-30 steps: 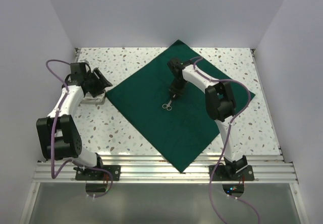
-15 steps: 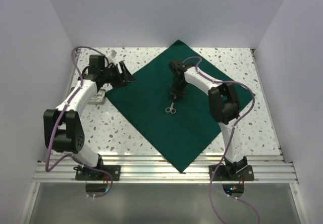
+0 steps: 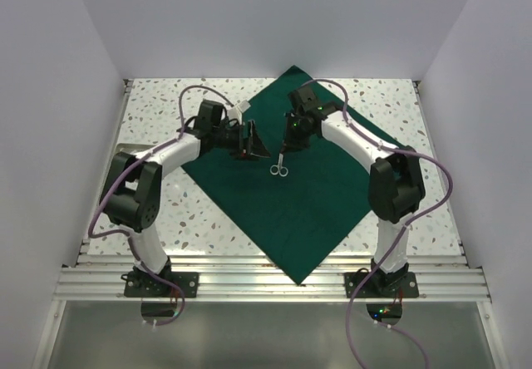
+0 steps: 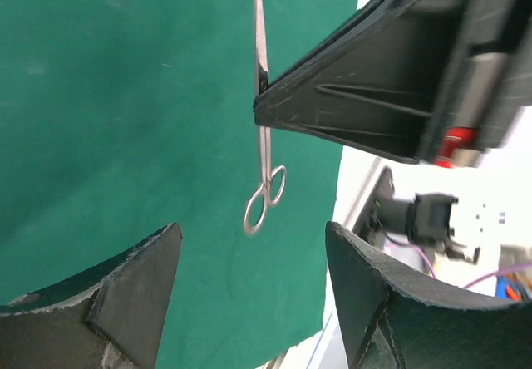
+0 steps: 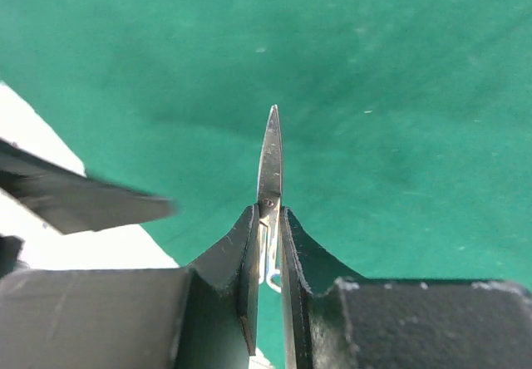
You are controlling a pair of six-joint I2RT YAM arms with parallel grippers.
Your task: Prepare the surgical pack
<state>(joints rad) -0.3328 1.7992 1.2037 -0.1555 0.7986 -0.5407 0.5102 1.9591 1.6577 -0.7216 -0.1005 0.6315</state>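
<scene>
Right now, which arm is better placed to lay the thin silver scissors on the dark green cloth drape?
Right. The right gripper is shut on the thin silver scissors over the dark green cloth drape; the left gripper is open.

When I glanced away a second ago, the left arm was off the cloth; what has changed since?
The left gripper swung right, from beside the drape to above it, open. The right gripper rose, shut on the scissors; drape unmoved.
</scene>
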